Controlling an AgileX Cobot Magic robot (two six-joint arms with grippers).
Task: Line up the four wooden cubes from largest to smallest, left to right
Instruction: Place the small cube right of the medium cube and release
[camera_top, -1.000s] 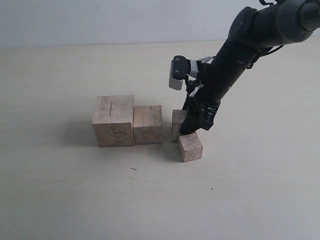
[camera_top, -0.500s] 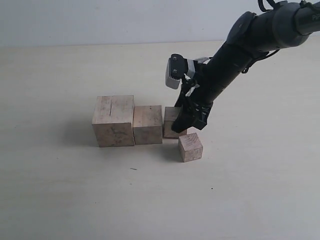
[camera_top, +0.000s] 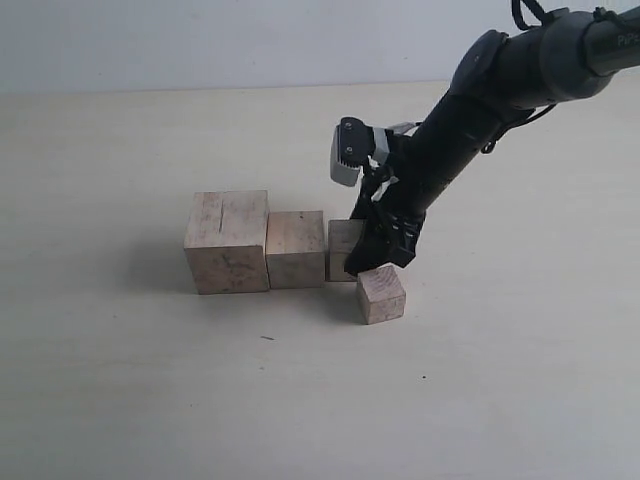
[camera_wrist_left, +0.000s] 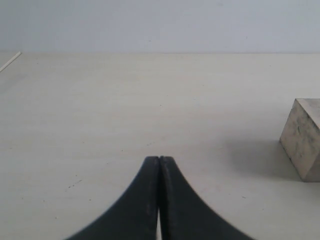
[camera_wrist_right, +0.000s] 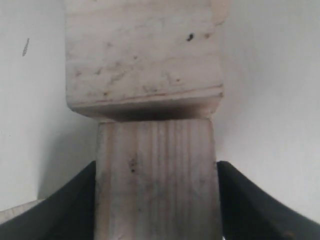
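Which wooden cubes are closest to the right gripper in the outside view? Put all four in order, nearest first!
1. third-biggest cube: gripped by the right gripper, at the right end of the row.
2. smallest cube: just in front of the gripper, out of the row.
3. second-biggest cube: next one along to the left.
4. biggest cube: at the row's left end.

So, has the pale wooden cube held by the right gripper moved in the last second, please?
Yes. The gripped pale cube slid left, closing its gap to the second-largest wooden cube, which stayed put.
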